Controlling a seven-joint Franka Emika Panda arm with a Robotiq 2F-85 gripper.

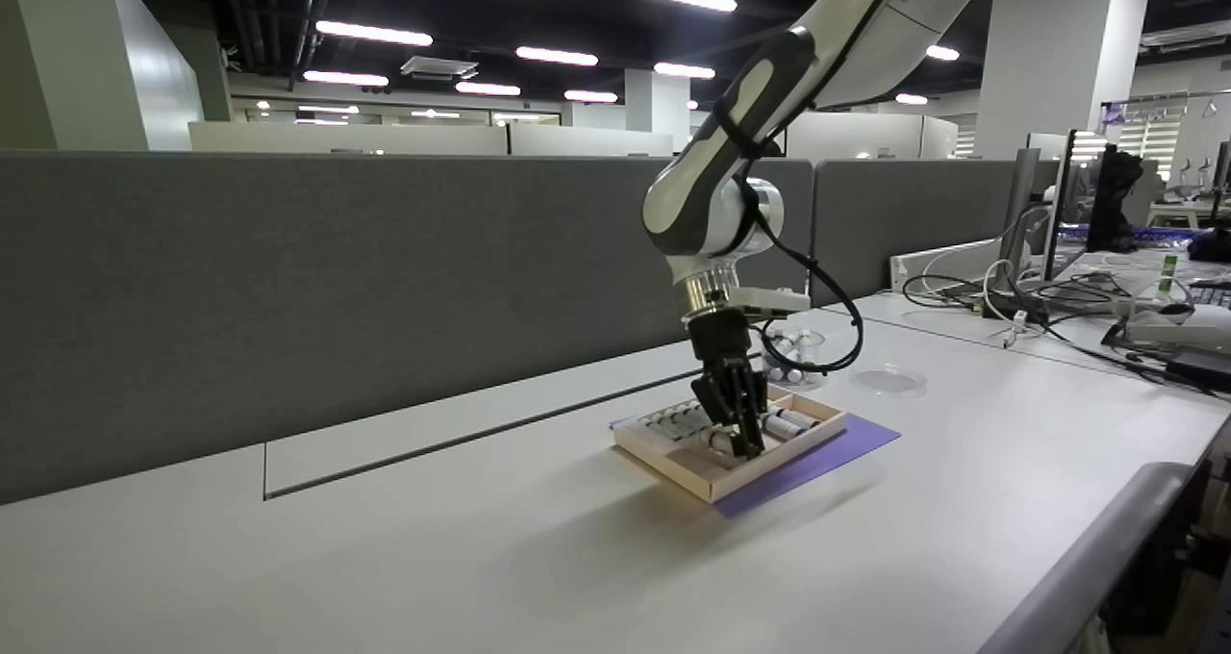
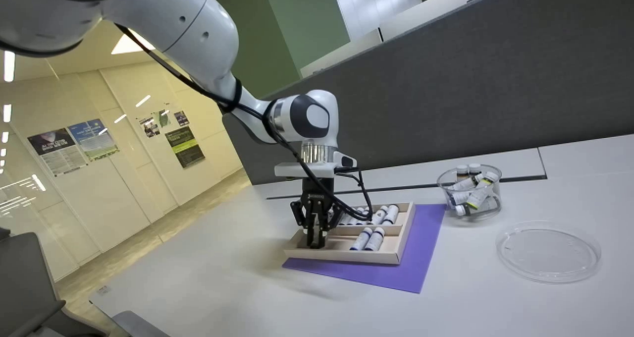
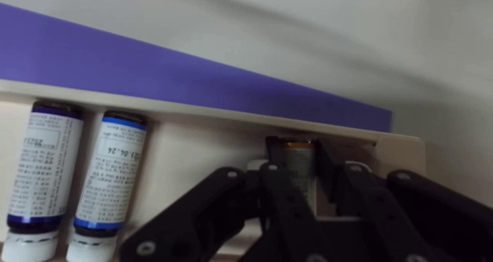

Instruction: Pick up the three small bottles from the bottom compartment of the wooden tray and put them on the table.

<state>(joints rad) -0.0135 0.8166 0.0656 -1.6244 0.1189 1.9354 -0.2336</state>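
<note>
I can see the black gripper (image 3: 299,148) right down in the bottom compartment of the wooden tray (image 2: 342,256), with the orange-banded bottle (image 3: 301,163) lying between its two fingers. The fingers stand a little apart, one close along each side of that bottle; whether they actually press on it, I cannot tell. In the wrist view the bottle's banded end points to twelve o'clock, just beside the tray wall, and the gripper hides much of the rest. Well apart from it at nine o'clock, the blue-banded bottle (image 3: 111,169) and the purple-banded bottle (image 3: 46,165) lie side by side, white caps toward six o'clock. In an exterior view that same pair is at three o'clock from the fingertips. The tray rests partly on a purple mat (image 2: 418,257) on the white table (image 2: 237,277), and farther off, between two and three o'clock in that view, stands a clear round container (image 2: 491,209) of bottles (image 2: 478,196)
</note>
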